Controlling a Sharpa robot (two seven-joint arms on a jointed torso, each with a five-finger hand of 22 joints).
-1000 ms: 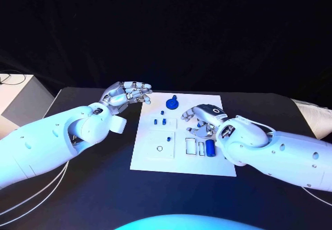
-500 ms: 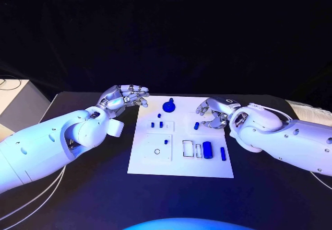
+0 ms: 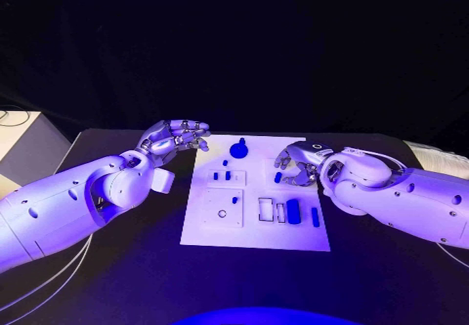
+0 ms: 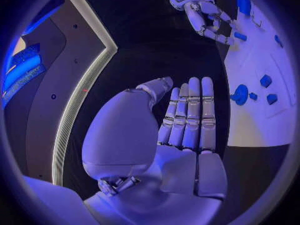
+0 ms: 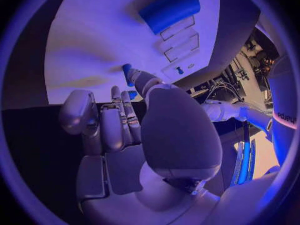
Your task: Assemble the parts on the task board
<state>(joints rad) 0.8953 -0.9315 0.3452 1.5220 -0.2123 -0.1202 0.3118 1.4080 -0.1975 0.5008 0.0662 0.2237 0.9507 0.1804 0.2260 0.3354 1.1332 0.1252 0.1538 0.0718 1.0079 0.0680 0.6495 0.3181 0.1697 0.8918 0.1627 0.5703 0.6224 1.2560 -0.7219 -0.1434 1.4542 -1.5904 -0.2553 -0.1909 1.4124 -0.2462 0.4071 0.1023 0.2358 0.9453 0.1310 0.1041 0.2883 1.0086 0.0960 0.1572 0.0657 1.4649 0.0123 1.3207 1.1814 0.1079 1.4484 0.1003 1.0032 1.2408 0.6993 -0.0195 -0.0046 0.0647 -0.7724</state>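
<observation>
The task board (image 3: 256,223) lies mid-table, blue parts (image 3: 293,210) scattered over it. My right hand (image 3: 297,164) hovers over its far right part, fingers part open near a small blue peg (image 3: 278,177). My left hand (image 3: 177,137) hangs just off its far left corner, fingers loosely curled, holding nothing. Bare table (image 3: 146,271) surrounds the board's edges.

Bare white space lies along the task board (image 3: 256,238) near edge; the right robot hand (image 3: 298,164) crowds its far right.
</observation>
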